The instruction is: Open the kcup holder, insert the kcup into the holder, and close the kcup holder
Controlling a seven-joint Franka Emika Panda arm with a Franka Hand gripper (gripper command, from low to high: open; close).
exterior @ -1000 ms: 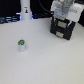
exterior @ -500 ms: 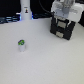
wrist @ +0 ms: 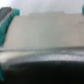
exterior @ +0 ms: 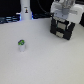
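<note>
My teal-padded fingers [wrist: 6,22] sit at both edges of the wrist view, spread wide around the flat grey top of the black boxy kcup holder [wrist: 42,37]. In the exterior view my white gripper [exterior: 64,11] sits on top of that holder [exterior: 63,30] at the exterior view's right. The small white kcup with a green top [exterior: 22,45] stands alone on the white table [exterior: 45,65], well apart toward the exterior view's left.

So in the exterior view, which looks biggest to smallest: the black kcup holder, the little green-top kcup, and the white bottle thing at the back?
1. kcup holder, clearly largest.
2. white bottle-shaped object, farther from the camera, so its real size is unsure.
3. kcup, smallest.
</note>
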